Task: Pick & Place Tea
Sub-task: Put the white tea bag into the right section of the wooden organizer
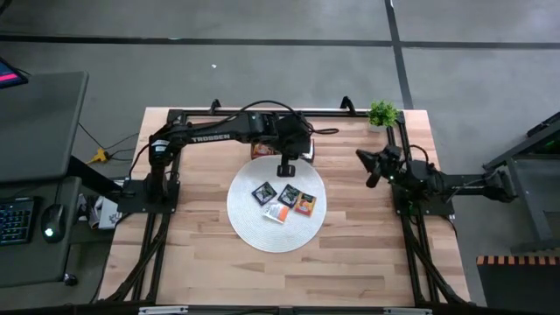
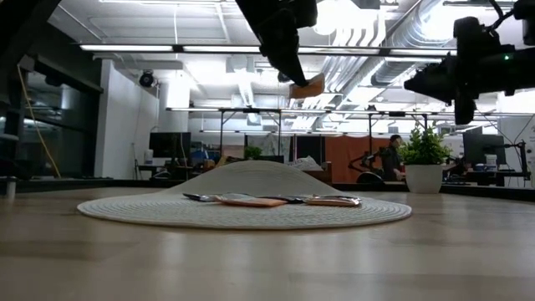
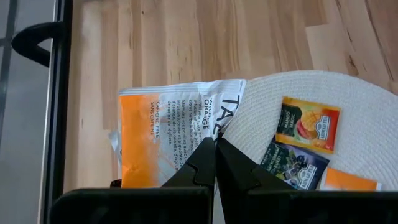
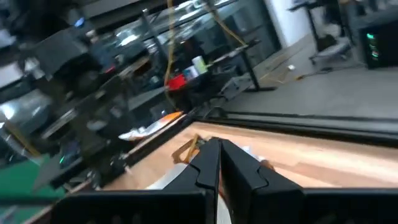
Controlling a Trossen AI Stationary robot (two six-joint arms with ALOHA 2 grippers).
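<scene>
A round white mat [image 1: 254, 229] lies mid-table. Several tea sachets rest flat on it: two black ones [image 1: 264, 193] [image 1: 289, 194], an orange one [image 1: 304, 204] and a white-and-orange one [image 1: 277, 213]. My left gripper [image 1: 286, 169] hangs over the mat's far edge, shut on another white-and-orange sachet [image 3: 174, 130], which the low view shows high above the mat [image 2: 307, 86]. My right gripper [image 1: 372, 179] waits shut near the table's right side, touching nothing. My left gripper pinches the sachet between its two fingertips [image 3: 205, 163] at one edge of its white part [image 3: 211, 132]. The fingers slant downward from the left side. The sachet is lifted clear, sticking out tilted beyond the fingertips above the mat's far edge.
A brown tray [image 1: 261, 150] sits at the far edge, mostly hidden under my left arm. A small potted plant [image 1: 382, 114] stands at the far right corner. A black frame rail [image 1: 350, 111] runs along the far edge. Bare wood lies toward the near edge [image 1: 280, 276].
</scene>
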